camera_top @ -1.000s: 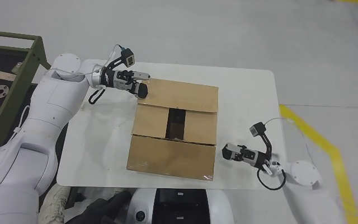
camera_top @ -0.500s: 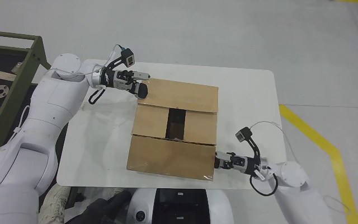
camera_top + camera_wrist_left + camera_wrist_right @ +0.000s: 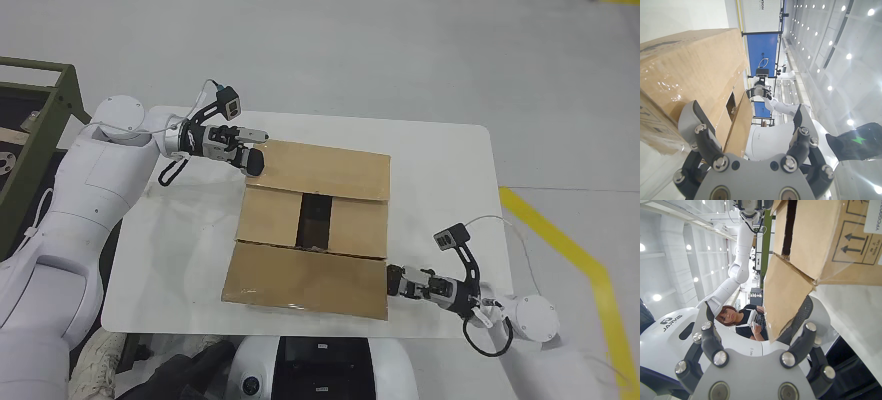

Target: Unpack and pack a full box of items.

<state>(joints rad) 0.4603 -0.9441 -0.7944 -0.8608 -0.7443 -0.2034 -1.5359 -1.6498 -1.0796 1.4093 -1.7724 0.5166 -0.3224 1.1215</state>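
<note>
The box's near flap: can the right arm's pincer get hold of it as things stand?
Probably yes. The right pincer is open, and the corner of the near flap sits between its fingers; nothing blocks it.

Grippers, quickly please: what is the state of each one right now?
Left gripper: open, beside the box corner, holding nothing.
Right gripper: open, the flap corner between its jaws.

Brown cardboard box [image 3: 312, 230] mid-table, upright; near top flap open, others folded in w/ dark gap btwn them; tape glossy on sides.
</note>
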